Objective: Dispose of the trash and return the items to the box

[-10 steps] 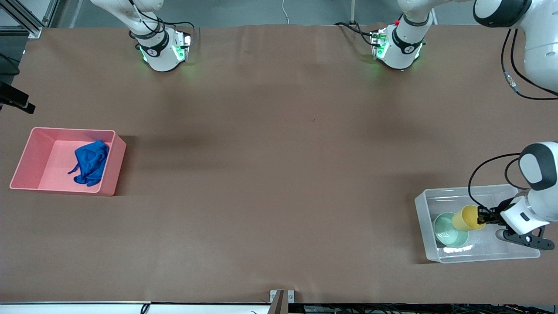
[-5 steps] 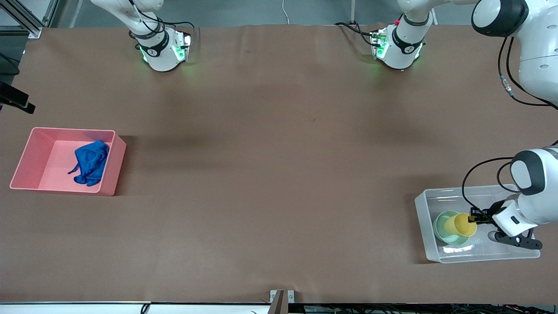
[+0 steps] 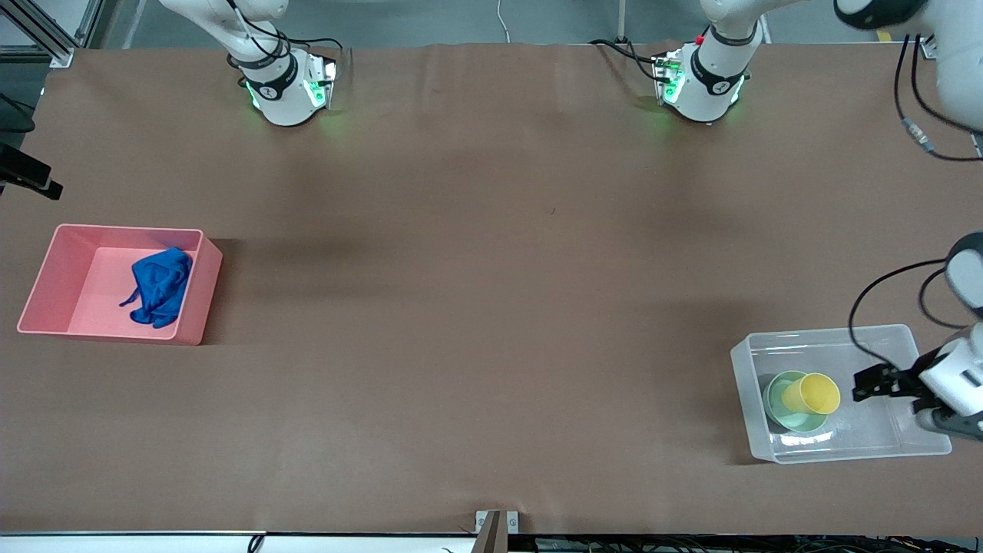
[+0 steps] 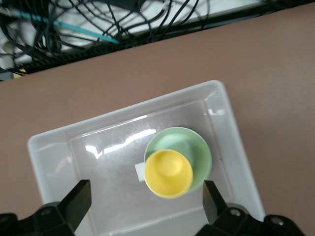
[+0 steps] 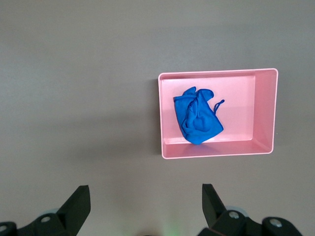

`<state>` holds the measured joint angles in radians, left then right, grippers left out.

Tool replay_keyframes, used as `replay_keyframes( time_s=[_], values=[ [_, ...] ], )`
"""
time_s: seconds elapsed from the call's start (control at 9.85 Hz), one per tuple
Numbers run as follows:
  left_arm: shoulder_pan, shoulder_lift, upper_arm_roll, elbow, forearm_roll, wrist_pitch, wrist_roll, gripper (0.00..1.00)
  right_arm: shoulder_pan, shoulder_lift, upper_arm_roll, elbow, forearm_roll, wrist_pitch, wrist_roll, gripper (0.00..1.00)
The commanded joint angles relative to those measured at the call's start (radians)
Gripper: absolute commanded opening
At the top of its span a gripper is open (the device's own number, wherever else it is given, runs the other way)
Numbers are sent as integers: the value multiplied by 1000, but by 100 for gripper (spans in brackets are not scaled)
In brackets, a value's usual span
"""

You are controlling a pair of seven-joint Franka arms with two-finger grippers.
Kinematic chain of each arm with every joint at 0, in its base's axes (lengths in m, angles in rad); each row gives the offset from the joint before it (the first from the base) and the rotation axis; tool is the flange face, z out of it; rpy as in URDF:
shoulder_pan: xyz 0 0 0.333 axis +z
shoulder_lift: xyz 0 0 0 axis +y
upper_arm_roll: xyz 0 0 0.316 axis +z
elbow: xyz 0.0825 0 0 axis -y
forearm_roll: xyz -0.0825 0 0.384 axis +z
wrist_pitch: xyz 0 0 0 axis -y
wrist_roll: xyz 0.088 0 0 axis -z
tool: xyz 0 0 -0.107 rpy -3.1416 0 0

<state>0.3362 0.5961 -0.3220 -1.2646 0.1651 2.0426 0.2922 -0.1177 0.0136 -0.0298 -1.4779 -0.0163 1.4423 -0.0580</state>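
Cup's dropped, just back out clean

Left gripper [image 3: 862,386] spread over the clear plastic tub [image 3: 743,380]; lift straight, don't clip the small yellow plastic cup [image 3: 812,394] leaning in the mint-green round bowl [image 3: 777,397]. Right gripper [image 5: 142,206] spread too, waiting.

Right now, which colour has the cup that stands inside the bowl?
Yellow: the cup sits in the mint-green bowl, clearest in the left wrist view.

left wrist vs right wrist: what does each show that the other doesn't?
Left wrist only: the clear box with the yellow cup sitting in the mint-green bowl, a white sticker on the box floor, and the open left gripper over the box, holding nothing.
Right wrist only: the pink bin with the blue rag lying in it, and the open right gripper, also holding nothing, above bare table beside the bin.
Both: the brown table surface.
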Motion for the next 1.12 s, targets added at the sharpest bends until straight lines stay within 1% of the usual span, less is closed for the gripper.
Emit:
replay_keyframes(
  time_s=[0.0,0.1,0.3,0.51,0.61,0.71,0.91,1.02],
  values=[
    [4,-224,-5,-217,11,-36,-51,100,-13,-20,8,-18,10,0,-11,100],
    [4,-296,-6,-260,10,-73,-53,100,-13,-21,8,-18,10,0,-11,100],
    [3,-364,-31,-240,-30,-204,-51,100,-13,-20,8,-18,10,1,-11,100],
    [-15,-432,-34,-233,-61,-289,-56,100,-14,-21,8,-19,10,9,-11,100],
    [-50,-461,-20,-233,-68,-333,-56,100,-14,-20,8,-19,12,13,-13,100],
    [-93,-499,30,-233,-73,-390,-53,100,-14,-20,8,-19,13,13,-13,100],
    [-242,-564,215,-251,-148,-444,-65,100,-14,-20,8,-19,13,10,-13,100],
    [-319,-591,291,-272,-153,-452,-86,100,-14,-20,8,-19,15,10,-13,100]
  ],
)
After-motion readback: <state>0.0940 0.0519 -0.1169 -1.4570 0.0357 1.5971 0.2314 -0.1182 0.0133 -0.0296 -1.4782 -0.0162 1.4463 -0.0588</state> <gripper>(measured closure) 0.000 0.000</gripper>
